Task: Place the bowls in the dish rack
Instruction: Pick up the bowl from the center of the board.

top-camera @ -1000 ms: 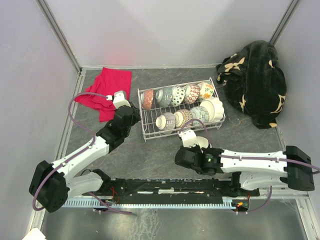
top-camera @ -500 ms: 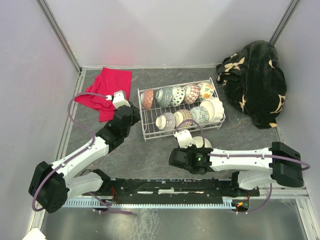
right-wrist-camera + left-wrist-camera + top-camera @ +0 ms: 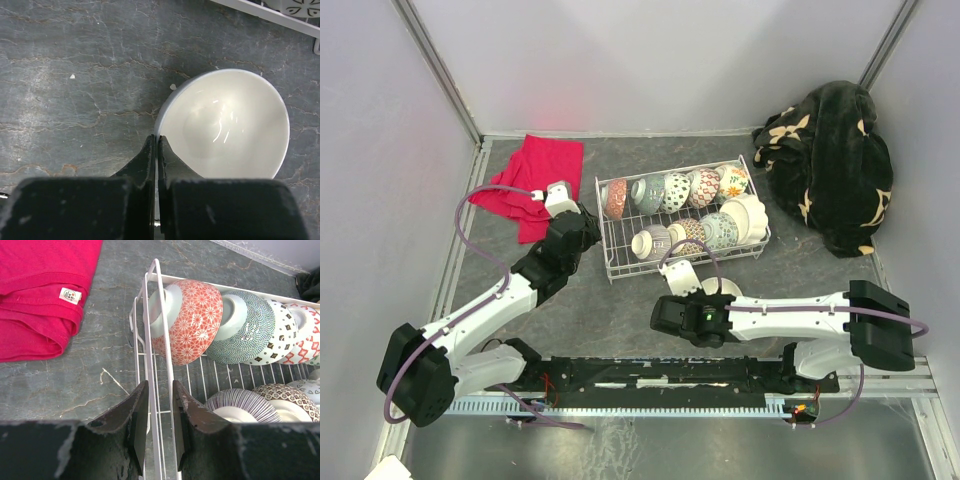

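Observation:
The white wire dish rack (image 3: 604, 232) holds several patterned bowls on edge in two rows, among them a red lattice bowl (image 3: 192, 322) and a dotted blue-green one (image 3: 250, 327). A plain white bowl (image 3: 225, 125) stands upright on the grey table just in front of the rack (image 3: 725, 288). My right gripper (image 3: 156, 142) is shut on that bowl's near-left rim, one finger inside and one outside. My left gripper (image 3: 156, 412) straddles the rack's left end wall, its jaws narrowly apart and not closed on the rim wires.
A folded red cloth (image 3: 540, 180) lies left of the rack, close to my left arm. A black floral blanket (image 3: 830, 165) is heaped at the back right. Grey walls close in the table on three sides.
My right gripper has closed onto the white bowl's rim, and that arm has shifted a little to the left. The left arm and the rack have not moved.

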### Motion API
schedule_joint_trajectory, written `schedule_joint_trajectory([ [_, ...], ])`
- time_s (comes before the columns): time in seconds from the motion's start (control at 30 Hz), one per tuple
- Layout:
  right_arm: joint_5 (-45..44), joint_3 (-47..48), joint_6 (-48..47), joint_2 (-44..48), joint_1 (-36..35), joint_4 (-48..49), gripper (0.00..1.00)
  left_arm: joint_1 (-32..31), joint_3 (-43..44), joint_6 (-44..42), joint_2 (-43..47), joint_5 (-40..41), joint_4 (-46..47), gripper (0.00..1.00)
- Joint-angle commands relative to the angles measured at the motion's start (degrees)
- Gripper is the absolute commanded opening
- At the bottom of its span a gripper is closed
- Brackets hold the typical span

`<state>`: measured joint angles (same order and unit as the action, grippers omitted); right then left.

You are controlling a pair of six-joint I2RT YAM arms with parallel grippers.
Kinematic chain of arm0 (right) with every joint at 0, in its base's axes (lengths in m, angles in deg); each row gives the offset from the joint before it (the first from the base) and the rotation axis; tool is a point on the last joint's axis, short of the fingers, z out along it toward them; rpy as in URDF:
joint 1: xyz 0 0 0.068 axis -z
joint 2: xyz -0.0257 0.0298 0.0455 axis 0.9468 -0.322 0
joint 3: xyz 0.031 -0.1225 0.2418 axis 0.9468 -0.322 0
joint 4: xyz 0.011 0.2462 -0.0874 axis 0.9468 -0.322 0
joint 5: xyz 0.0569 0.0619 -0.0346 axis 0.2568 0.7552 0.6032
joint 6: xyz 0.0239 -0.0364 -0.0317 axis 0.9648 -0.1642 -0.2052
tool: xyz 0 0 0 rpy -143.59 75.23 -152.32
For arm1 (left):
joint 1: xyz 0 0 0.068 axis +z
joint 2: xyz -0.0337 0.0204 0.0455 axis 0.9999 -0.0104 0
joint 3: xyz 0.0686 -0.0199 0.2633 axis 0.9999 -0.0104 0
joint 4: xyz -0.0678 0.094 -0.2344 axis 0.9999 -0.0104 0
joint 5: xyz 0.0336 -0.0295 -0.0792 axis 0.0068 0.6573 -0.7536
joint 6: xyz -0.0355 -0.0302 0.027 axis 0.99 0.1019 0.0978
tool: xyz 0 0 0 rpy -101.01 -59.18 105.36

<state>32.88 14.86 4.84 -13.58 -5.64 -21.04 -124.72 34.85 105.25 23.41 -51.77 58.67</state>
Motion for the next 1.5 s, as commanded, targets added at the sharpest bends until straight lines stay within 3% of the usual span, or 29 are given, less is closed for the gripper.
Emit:
schedule_joint_trajectory([
  [0.0,-0.78,3.37,-1.35,1.76,-0.01,-0.11,0.01,0.24,0.15,-1.41,1.42,0.36,1.55,0.33],
  [0.23,3.96,5.6,-6.32,11.52,0.06,1.23,0.01,0.23,0.06,-1.41,1.38,0.39,1.6,0.33],
  [0.47,15.73,8.97,-10.71,23.74,0.11,7.0,0.01,0.24,0.06,-1.41,1.2,0.65,1.6,0.33],
  [0.73,28.47,15.54,-14.73,22.97,6.86,17.2,0.01,0.24,0.15,-1.55,0.55,0.96,1.69,0.33],
  [0.9,46.76,13.86,-10.39,19.15,19.78,31.25,0.01,0.3,0.15,-1.68,0.36,1.17,1.78,0.33],
  [1.07,57.22,11.85,-3.94,14.48,26.47,49.06,0.01,0.33,0.15,-1.77,0.55,1.32,1.69,0.32],
  [1.47,66.5,-1.8,21.18,1.12,37.34,96.14,0.01,0.34,-0.88,-1.38,2.78,2.59,1.69,0.32],
])
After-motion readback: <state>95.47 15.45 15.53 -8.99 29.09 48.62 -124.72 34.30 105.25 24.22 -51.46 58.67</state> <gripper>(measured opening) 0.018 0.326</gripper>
